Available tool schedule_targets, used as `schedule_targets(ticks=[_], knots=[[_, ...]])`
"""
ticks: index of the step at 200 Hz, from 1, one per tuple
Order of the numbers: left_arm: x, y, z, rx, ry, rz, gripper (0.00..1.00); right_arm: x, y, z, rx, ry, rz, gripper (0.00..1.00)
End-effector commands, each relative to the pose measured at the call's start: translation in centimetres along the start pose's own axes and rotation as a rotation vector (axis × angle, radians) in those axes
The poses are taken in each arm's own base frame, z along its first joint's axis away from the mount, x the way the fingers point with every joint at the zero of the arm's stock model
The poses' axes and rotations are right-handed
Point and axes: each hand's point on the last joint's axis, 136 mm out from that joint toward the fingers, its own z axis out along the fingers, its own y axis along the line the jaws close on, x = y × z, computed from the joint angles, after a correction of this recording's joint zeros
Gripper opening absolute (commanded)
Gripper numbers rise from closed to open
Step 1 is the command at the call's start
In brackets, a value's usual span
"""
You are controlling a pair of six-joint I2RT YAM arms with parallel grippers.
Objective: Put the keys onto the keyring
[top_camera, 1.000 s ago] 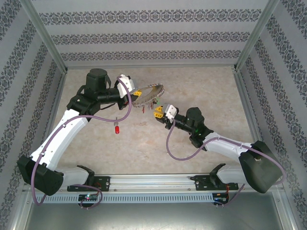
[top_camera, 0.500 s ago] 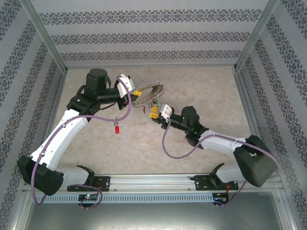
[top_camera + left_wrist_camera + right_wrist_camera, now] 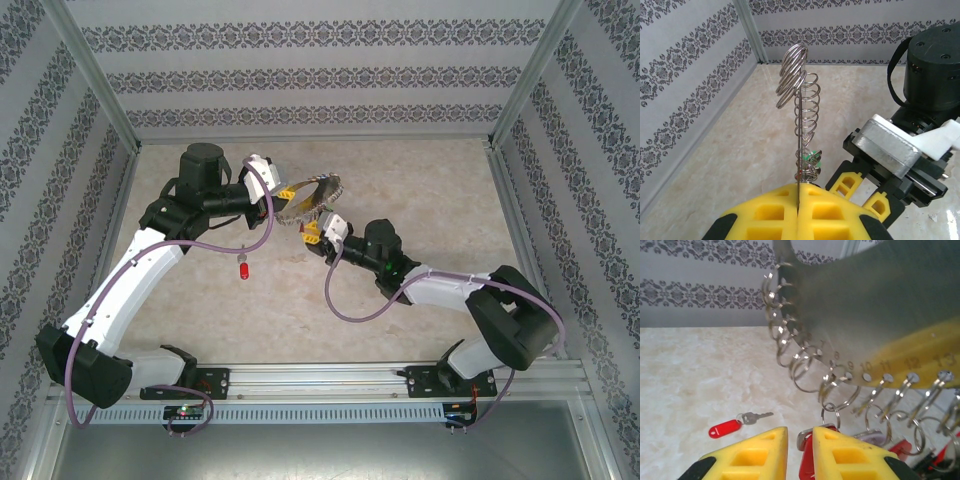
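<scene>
Setting: a beige marbled table (image 3: 430, 190) stood inside an aluminium frame (image 3: 92, 75), with walls of grey ornamented wallpaper (image 3: 300, 80) on three sides.
Left arm: it reached from the near left corner toward mid-table, with its wrist turned to the right.
Left gripper (image 3: 798, 197): its yellow fingers were clenched on the edge of the keyring and held it above the table. In the left wrist view the plate appeared edge-on, as a thin line rising from the seam between the fingers.
Keyring (image 3: 865, 305): a flat silver plate with numbered holes along its curved rim, raised off the surface at mid-table between the two grippers.
Small rings (image 3: 805, 372): silver split rings hung from the holes in a row along the rim.
Coloured tags (image 3: 900, 447): red and purplish tags dangled from several rings at the lower right of the right wrist view.
Right arm: it stretched from the near right corner toward the centre.
Right gripper (image 3: 800, 440): it sat just below the ringed rim, its yellow fingers drawn close but not yet gripping a red-tagged key.
Red-tagged key (image 3: 805, 460): its tag sat between the fingers. Its ring rose above the fingertips and overlapped a ring of the plate, and whether the two were threaded together could not be told.
Loose key (image 3: 726, 429): a solid red tag with a small silver key lay flat on the table, well apart from the keyring.
</scene>
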Motion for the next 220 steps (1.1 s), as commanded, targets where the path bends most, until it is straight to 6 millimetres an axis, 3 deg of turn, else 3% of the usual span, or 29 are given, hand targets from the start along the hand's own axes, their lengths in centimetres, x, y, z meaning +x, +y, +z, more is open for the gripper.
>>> schedule_targets(ticks=[1, 73, 119, 220], knots=[[-3.1, 0.2, -0.9, -0.019, -0.088, 0.056, 0.0, -1.2, -1.6, 0.4, 0.091, -0.033, 0.012, 0.21], [-3.4, 0.4, -0.8, -0.023, -0.105, 0.023, 0.0, -1.3, -3.2, 1.0, 0.164, -0.055, 0.022, 0.23], [-3.7, 0.7, -0.7, -0.034, -0.132, -0.021, 0.0, -2.8, -4.2, 0.8, 0.171, -0.141, 0.066, 0.21], [-3.8, 1.4, -0.8, -0.08, -0.151, -0.071, 0.0, -3.6, -4.4, -0.3, 0.183, -0.19, 0.088, 0.19]])
